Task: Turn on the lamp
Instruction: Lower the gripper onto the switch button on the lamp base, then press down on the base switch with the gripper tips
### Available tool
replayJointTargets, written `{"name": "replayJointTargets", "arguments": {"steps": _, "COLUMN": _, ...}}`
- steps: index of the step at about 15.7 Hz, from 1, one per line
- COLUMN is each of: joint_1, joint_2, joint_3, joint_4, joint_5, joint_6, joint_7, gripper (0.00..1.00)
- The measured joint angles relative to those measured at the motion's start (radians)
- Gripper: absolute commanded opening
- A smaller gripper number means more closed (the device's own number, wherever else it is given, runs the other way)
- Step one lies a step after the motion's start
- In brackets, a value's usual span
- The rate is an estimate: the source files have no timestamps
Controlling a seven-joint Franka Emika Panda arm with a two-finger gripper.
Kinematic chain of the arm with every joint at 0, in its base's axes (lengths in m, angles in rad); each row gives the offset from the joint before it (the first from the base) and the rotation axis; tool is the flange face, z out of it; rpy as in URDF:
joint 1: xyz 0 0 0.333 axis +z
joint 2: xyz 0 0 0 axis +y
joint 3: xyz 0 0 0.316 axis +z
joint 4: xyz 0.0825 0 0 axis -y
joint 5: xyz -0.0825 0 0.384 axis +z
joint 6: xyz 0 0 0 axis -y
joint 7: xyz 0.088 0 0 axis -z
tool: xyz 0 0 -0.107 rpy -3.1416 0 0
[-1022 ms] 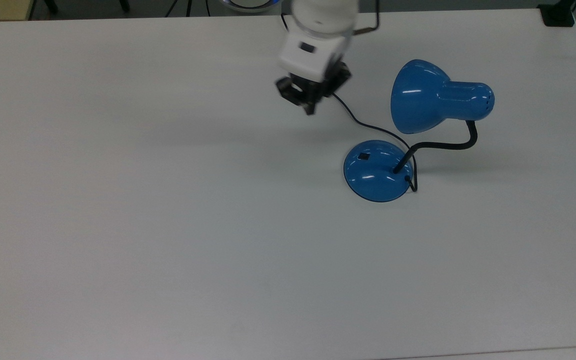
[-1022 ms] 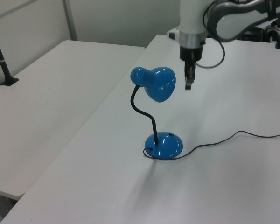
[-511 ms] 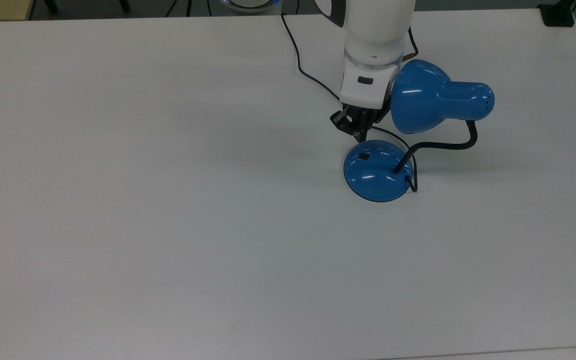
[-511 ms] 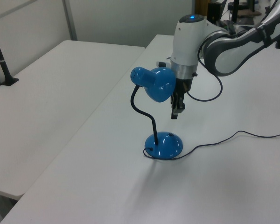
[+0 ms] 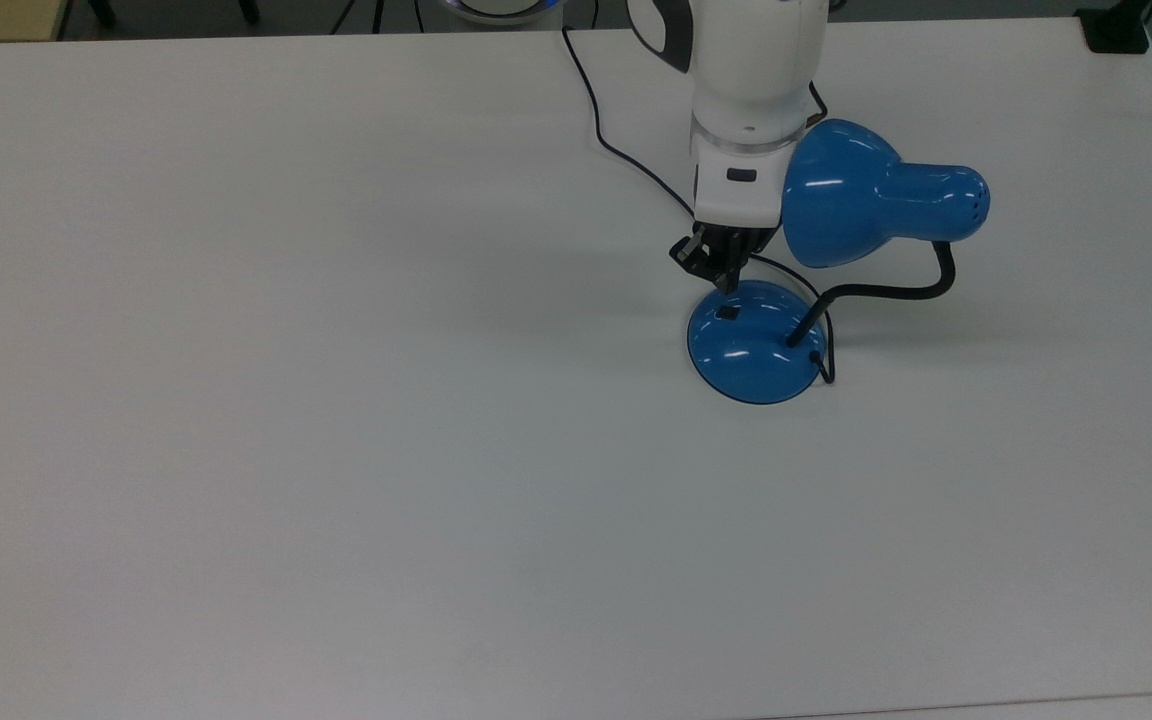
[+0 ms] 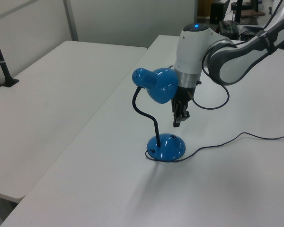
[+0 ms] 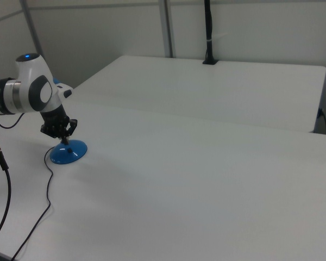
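Just below the black two-finger gripper [image 5: 725,283], fingers pressed together into one tip, sits the small black switch [image 5: 727,312] on the glossy blue desk lamp's round domed base [image 5: 751,350]. Within the last second the arm swept over and descended; a short push likely remains.
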Motion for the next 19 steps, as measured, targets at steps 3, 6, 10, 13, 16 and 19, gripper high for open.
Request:
{"name": "replayJointTargets", "arguments": {"steps": 3, "joint_1": 0.0, "joint_2": 0.013, "joint_3": 0.001, "joint_4": -0.009, "joint_5": 0.0, "joint_6": 0.023, "joint_7": -0.034, "gripper": 0.0}}
{"name": "replayJointTargets", "arguments": {"steps": 6, "joint_1": 0.0, "joint_2": 0.022, "joint_3": 0.01, "joint_4": -0.01, "joint_5": 0.0, "joint_6": 0.052, "joint_7": -0.04, "gripper": 0.0}}
{"name": "replayJointTargets", "arguments": {"steps": 10, "joint_1": 0.0, "joint_2": 0.025, "joint_3": 0.017, "joint_4": -0.01, "joint_5": 0.0, "joint_6": 0.053, "joint_7": -0.04, "gripper": 0.0}}
{"name": "replayJointTargets", "arguments": {"steps": 13, "joint_1": 0.0, "joint_2": 0.03, "joint_3": 0.017, "joint_4": -0.01, "joint_5": 0.0, "joint_6": 0.058, "joint_7": -0.04, "gripper": 0.0}}
{"name": "replayJointTargets", "arguments": {"steps": 16, "joint_1": 0.0, "joint_2": 0.043, "joint_3": 0.017, "joint_4": -0.01, "joint_5": 0.0, "joint_6": 0.076, "joint_7": -0.04, "gripper": 0.0}}
{"name": "replayJointTargets", "arguments": {"steps": 19, "joint_1": 0.0, "joint_2": 0.059, "joint_3": 0.017, "joint_4": -0.01, "joint_5": -0.001, "joint_6": 0.088, "joint_7": -0.04, "gripper": 0.0}}
